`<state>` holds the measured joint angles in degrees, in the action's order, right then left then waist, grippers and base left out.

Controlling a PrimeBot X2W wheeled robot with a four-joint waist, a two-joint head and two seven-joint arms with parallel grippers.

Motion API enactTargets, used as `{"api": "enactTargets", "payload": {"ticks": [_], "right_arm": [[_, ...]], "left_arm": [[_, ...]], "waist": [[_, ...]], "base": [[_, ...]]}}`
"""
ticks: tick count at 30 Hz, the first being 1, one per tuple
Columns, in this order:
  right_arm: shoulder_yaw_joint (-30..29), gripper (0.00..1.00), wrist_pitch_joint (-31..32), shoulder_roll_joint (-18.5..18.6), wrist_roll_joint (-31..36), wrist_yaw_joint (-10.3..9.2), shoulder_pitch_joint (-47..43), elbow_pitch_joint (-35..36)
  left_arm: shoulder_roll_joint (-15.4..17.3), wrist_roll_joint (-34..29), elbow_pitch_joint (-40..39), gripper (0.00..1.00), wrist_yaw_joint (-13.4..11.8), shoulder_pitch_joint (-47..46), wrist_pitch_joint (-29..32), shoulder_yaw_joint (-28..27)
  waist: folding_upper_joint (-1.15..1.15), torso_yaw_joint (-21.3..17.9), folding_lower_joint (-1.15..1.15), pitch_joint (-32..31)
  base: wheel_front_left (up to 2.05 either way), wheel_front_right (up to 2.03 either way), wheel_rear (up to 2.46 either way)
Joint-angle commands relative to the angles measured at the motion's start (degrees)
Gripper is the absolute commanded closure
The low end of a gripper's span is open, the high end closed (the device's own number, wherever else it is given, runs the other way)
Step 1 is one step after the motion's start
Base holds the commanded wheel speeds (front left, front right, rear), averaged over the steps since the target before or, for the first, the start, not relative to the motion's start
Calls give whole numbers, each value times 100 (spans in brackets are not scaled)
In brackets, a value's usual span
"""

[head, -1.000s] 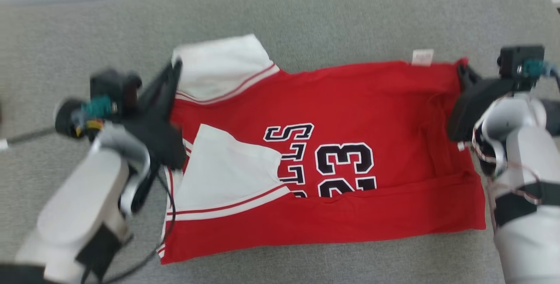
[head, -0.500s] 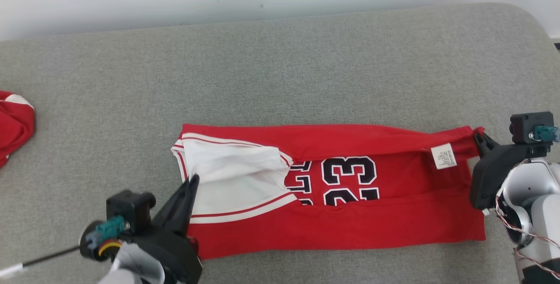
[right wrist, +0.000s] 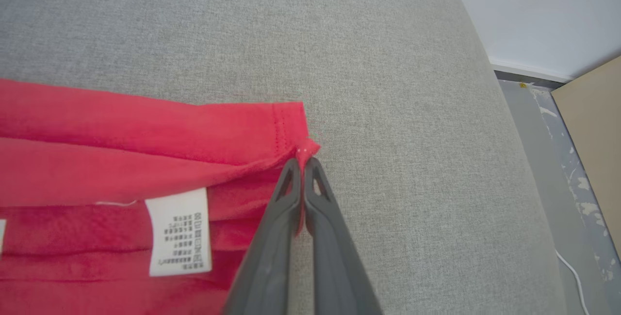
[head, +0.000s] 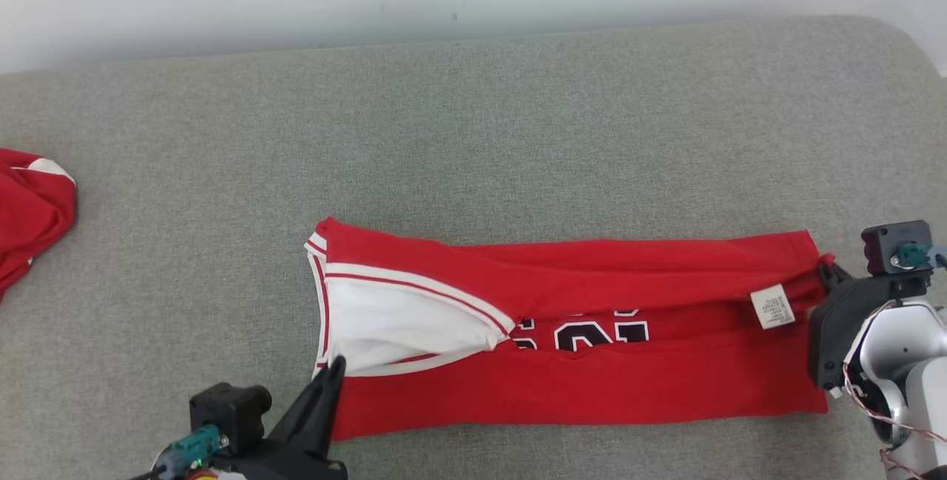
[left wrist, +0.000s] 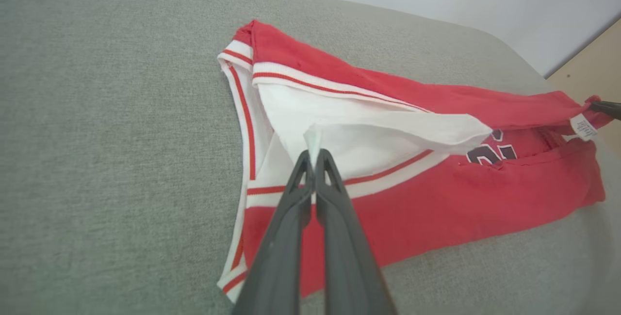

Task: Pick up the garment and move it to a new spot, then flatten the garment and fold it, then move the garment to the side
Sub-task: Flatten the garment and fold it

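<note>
Garment [head: 577,384] — pinched at ends by left gripper [head: 336,366], right gripper [head: 829,271].

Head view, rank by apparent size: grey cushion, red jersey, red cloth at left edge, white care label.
1. grey cushion
2. red jersey
3. red cloth, cropped by the frame, full size unknown
4. white care label

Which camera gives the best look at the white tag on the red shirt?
The right wrist view: the tag is large and close there, its printed lines visible on the shirt. In the head view the tag is small; in the left wrist view the tag is tiny.
</note>
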<state>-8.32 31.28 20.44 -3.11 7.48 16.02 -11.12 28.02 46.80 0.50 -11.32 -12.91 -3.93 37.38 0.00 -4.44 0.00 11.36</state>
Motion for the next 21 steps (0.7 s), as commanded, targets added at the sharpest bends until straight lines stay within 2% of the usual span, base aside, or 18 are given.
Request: {"api": "enactTargets", "payload": {"ticks": [1, 2, 3, 4, 5, 6, 7, 14, 18, 19, 21], "right_arm": [[36, 92, 43, -26, -26, 0, -104, -1], [42, 82, 71, -37, -31, 0, -138, -13], [37, 66, 91, -58, -44, 0, -168, -21], [37, 0, 104, -81, -51, 0, -192, -24], [6, 0, 99, -113, -65, 0, -206, -18], [-24, 0, 69, -157, -76, 0, -215, -9], [-46, 0, 36, -213, -99, 0, -236, 0], [-395, 0, -237, -570, -175, 0, -414, 236], [-814, 0, -602, -977, -279, 0, -631, 496], [-991, 0, -855, -1233, -313, 0, -787, 637], [-1141, 0, -1132, -1443, -396, 0, -938, 749]], "left_arm": [[18, 22, -7, 100, -61, 121, 26, 35], [-8, 52, -4, 100, -85, 164, 29, 44], [-25, 55, -6, 100, -97, 189, 27, 60], [-49, 45, -2, 100, -127, 214, 12, 71], [-80, 54, 6, 100, -136, 242, 1, 83], [-94, 46, 24, 53, -168, 261, -9, 104], [-101, 16, 52, 0, -204, 277, -9, 111], [-180, -101, 178, 0, -498, 494, -151, 137], [-251, -231, 202, 0, -658, 664, -583, 43], [-304, -305, 201, 0, -733, 750, -841, -60], [-370, -407, 208, 0, -770, 832, -1011, -195]], "waist": [[0, 3, 0, -10], [0, 8, 0, -16], [0, 12, 0, -24], [0, 16, 0, -32], [0, 20, 0, -40], [0, 22, 0, -51], [0, 21, 0, -65], [0, 72, 0, -219], [0, 157, 0, -374], [0, 204, 0, -454], [0, 249, 0, -542]], "base": [[0, 0, 0], [0, 0, 0], [0, 0, 0], [0, 0, 0], [0, 0, 0], [0, 0, 0], [0, 0, 0], [0, 0, 0], [0, 0, 0], [0, 0, 0], [0, 0, 0]]}}
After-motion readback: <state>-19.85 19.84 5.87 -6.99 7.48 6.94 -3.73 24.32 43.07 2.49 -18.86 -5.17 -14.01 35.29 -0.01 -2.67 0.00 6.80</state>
